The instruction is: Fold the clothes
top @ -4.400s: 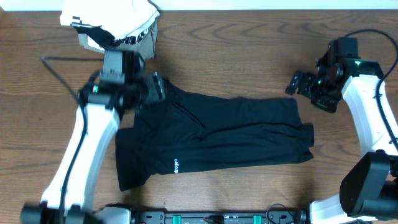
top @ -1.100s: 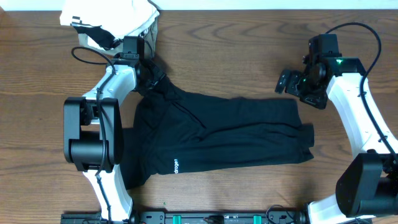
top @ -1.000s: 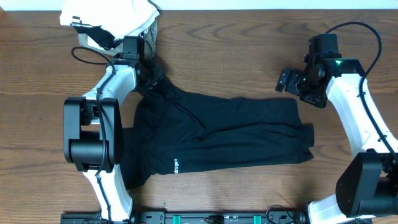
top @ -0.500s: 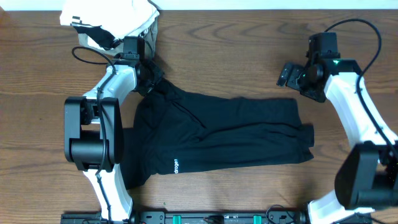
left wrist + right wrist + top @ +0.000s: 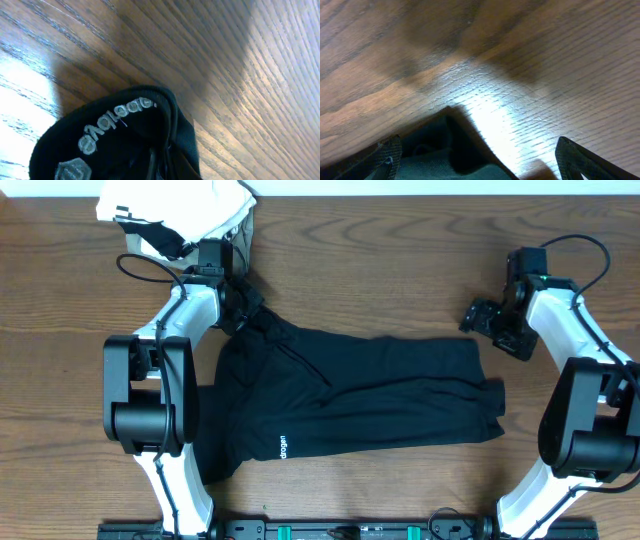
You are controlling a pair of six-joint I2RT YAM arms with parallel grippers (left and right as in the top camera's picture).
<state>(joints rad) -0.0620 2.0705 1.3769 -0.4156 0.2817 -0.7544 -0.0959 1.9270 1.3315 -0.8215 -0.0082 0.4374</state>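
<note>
Across the brown wood-grain table [image 5: 400,260], spread mostly flat with a few diagonal creases: one plain black soft fabric garment [image 5: 380,395], filling the middle between the two arms, lower left part hanging toward the near edge. At the far left of the table, near the garment's far left corner: white-and-grey bundle with striped trim [image 5: 190,215], not part of the job.

Left gripper [image 5: 243,315]: pressed together on the garment's far left corner, cloth bunched at the jaws; close up in the left wrist view, a black hem with white lettering [image 5: 115,125] against the wood. Right gripper [image 5: 478,315]: spread wide and empty, over bare wood just beside the far right corner, fingertips [image 5: 390,155] at opposite edges of the right wrist view.

Near the lower left of the cloth: small white printed logo [image 5: 283,446].

Handling, by judgement: light, limp, not fragile; no stiffness, so sagging and trailing from any single pinch. Best taken by corners and stitched hems, ideally both far corners together for an even fold; a mid-panel pinch likely to catch one layer only.
</note>
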